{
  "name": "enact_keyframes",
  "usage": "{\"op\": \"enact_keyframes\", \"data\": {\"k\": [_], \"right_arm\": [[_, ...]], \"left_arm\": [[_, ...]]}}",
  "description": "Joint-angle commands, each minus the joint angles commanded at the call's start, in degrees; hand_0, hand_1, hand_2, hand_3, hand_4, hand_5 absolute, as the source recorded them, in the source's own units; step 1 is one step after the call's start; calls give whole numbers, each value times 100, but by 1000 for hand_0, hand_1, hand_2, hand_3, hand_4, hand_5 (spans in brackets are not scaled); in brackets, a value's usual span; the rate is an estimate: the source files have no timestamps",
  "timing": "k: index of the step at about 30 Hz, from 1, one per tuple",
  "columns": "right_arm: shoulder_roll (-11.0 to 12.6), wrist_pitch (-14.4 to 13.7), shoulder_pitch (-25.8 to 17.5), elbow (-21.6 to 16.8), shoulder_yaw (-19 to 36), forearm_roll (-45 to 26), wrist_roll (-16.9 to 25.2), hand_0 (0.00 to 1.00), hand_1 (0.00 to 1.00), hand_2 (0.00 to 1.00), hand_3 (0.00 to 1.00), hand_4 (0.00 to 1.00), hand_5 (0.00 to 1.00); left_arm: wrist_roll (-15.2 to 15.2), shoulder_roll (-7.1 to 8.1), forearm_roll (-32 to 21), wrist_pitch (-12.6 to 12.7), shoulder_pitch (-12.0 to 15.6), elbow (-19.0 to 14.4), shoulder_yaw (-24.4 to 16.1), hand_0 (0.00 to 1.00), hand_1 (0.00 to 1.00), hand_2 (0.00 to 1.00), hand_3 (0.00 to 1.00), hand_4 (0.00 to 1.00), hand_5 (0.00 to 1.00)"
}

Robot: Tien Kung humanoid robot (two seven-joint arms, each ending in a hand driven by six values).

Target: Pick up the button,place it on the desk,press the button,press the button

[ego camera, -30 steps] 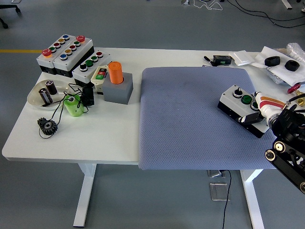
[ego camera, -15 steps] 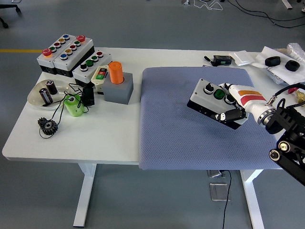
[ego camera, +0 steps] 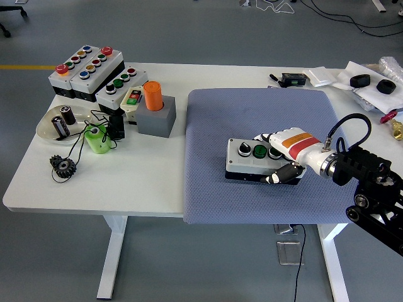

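Observation:
A grey button box [ego camera: 252, 158] with a black knob, a green button and a black base is held just above the blue-grey mat [ego camera: 214, 119], toward its front middle. My right hand [ego camera: 280, 157], white with an orange stripe, reaches in from the right and is shut on the box's right end, fingers over the top and thumb along the front side. The box's rightmost button is hidden under the fingers. My left arm does not show.
At the back left stand three more button boxes [ego camera: 88, 69], a pendant switch [ego camera: 133, 98], an orange cylinder in a grey block [ego camera: 155, 113], a green spool [ego camera: 97, 139], a dish of batteries [ego camera: 60, 123] and a gear [ego camera: 63, 167]. Black items and bags [ego camera: 368, 82] lie back right.
My right hand has carried the button box leftward across the mat, from its right edge to its front middle, and still holds it just above the mat.

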State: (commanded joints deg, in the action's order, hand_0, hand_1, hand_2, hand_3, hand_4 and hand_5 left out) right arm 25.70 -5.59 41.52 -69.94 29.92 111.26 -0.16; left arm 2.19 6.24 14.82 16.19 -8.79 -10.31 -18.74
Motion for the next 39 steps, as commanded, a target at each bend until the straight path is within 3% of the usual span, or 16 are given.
{"op": "enact_keyframes", "data": {"k": [1,6,7,12,13,18,19,24,25,30,31,34,39], "right_arm": [[-3,-9,9,16,-15,45,20,246,162,322,413,493,108],[-20,20,18,109,-57,248,70,246,162,322,413,493,108],[-22,8,15,121,-61,275,73,372,300,421,487,559,107],[-20,75,-10,144,-40,465,81,372,300,421,487,559,107],[-20,81,-15,147,-27,501,92,590,526,605,862,763,179],[0,-29,-52,126,25,508,22,590,526,605,862,763,179],[4,-27,-58,120,36,497,3,750,659,815,953,826,187],[33,18,-73,122,59,420,39,750,659,815,953,826,187],[35,24,-74,123,60,409,49,854,754,923,998,851,179],[48,31,-93,121,78,325,119,854,754,923,998,851,179],[54,49,-107,102,106,315,113,898,809,971,998,870,186],[93,136,-147,15,186,283,84,898,809,971,998,870,186],[292,230,-304,-413,498,191,25,917,836,985,998,883,183]], "left_arm": [[2,0,9,0,-1,0,-7,650,701,694,498,322,998],[5,-1,16,1,1,0,-19,650,701,694,498,322,998],[5,-2,14,1,2,0,-17,651,700,694,498,320,998],[10,-7,42,2,11,0,-45,651,700,694,498,320,998],[13,-8,54,2,12,0,-55,650,701,695,499,321,998],[30,-13,136,1,20,0,-125,650,701,695,499,321,998],[32,-13,145,1,21,0,-132,650,701,695,498,321,998],[29,-9,138,-1,22,0,-123,650,701,695,498,321,998],[27,-8,133,-1,23,0,-119,650,701,694,499,319,998],[30,-7,150,-2,30,0,-131,650,701,694,499,319,998],[30,-7,150,-3,31,0,-130,650,700,694,497,320,998],[30,-9,149,-2,32,0,-131,650,700,694,497,320,998],[25,-9,141,-3,34,0,-134,650,699,694,497,320,998]]}}
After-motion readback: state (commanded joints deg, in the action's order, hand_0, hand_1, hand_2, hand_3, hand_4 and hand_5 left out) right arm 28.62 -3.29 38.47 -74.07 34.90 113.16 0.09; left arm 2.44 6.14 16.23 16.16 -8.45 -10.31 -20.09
